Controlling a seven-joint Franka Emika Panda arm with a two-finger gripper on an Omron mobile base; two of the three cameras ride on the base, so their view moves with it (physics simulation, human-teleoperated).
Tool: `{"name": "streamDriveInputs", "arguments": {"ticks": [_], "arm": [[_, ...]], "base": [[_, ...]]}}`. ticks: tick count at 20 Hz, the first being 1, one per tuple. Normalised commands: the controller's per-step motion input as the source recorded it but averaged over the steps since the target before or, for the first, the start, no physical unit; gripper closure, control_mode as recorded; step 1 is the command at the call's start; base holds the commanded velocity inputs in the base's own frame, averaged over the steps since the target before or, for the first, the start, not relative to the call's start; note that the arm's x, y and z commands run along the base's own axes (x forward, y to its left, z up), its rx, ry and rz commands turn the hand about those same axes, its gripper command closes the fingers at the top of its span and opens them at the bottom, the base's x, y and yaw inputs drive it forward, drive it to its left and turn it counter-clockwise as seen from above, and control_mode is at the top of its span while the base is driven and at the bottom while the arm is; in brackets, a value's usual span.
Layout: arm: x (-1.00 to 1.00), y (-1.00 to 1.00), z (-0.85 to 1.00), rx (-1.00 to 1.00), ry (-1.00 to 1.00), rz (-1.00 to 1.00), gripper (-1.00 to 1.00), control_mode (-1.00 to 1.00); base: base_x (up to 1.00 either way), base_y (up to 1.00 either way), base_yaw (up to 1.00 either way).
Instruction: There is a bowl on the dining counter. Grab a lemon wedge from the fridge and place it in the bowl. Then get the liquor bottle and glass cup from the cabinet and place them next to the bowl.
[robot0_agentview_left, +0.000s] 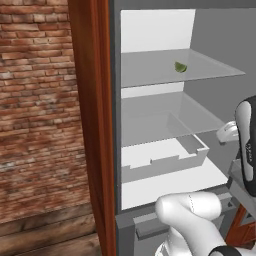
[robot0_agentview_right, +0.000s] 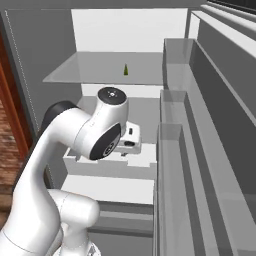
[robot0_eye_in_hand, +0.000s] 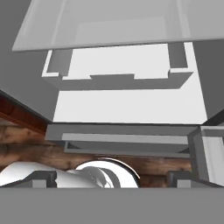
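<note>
The fridge (robot0_agentview_left: 220, 55) stands open in front of me, with white inner shelves. A small green lemon wedge (robot0_agentview_left: 180, 67) (robot0_agentview_right: 126, 70) lies on the upper glass shelf (robot0_agentview_left: 150, 72), towards the front. My gripper (robot0_eye_in_hand: 111, 178) hangs open and empty well below that shelf, in front of the white drawer (robot0_eye_in_hand: 118, 81) (robot0_agentview_left: 165, 160). Its fingertips (robot0_eye_in_hand: 41, 177) stand wide apart and it faces the fridge's lower part. In the right base view the hand is mostly hidden behind my wrist joint (robot0_agentview_right: 107, 127). The bowl, dining counter, liquor bottle, glass cup and cabinet are out of view.
The open fridge door with its grey bins (robot0_agentview_right: 175, 150) runs along the right. A red-brown wood panel (robot0_agentview_left: 92, 125) borders the fridge on the left, and beyond it is a brick wall (robot0_agentview_left: 35, 100). A second glass shelf (robot0_agentview_left: 165, 117) sits above the drawer.
</note>
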Motion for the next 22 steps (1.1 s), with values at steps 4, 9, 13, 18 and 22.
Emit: {"name": "streamDriveInputs", "arguments": {"ticks": [4, 9, 13, 18, 22], "arm": [[0.03, 0.09, 0.28, 0.0, -0.09, -0.01, -1.0, -1.0], [0.01, 0.17, 0.93, -0.01, -0.22, -0.03, -1.0, -1.0], [0.31, 0.4, 0.93, -0.01, -0.19, -0.02, -1.0, -1.0], [0.7, 0.12, 0.75, 0.0, -0.17, 0.0, -1.0, -1.0], [0.83, 0.14, 0.32, 0.0, -0.07, -0.02, -1.0, -1.0]], "base": [[0.08, 0.0, 0.0], [0.0, 0.0, 0.0], [0.0, 0.0, 0.0], [0.0, 0.0, 0.0], [0.0, 0.0, 0.0]]}}
